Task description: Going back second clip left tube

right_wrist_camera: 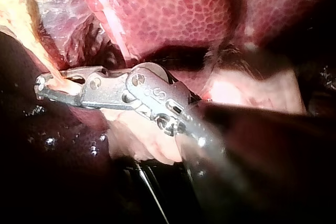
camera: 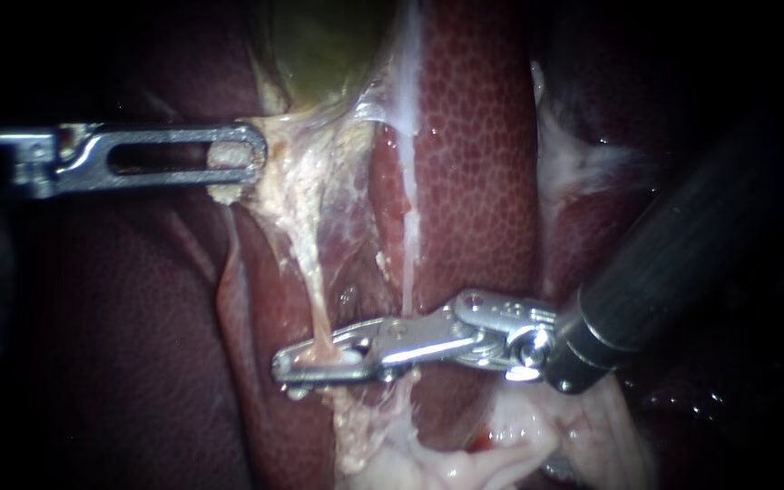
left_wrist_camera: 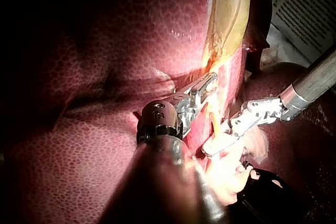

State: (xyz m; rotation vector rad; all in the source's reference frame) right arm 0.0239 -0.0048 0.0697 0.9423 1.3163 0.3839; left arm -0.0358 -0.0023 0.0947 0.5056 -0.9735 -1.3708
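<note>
Endoscope view: liver [camera: 474, 136] crowds the pale tube [camera: 316, 290]; your right end effector [camera: 283, 366] clamps it, and your left end effector [camera: 249, 156] grips tissue [camera: 297, 186].

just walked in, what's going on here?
Two instruments are working on the tissue between the liver and the gallbladder. The left instrument has its jaws shut on pale tissue just below the gallbladder. The right instrument reaches across with its tip at a thin pale tube lower down. A white clip can be made out on the tube.
</note>
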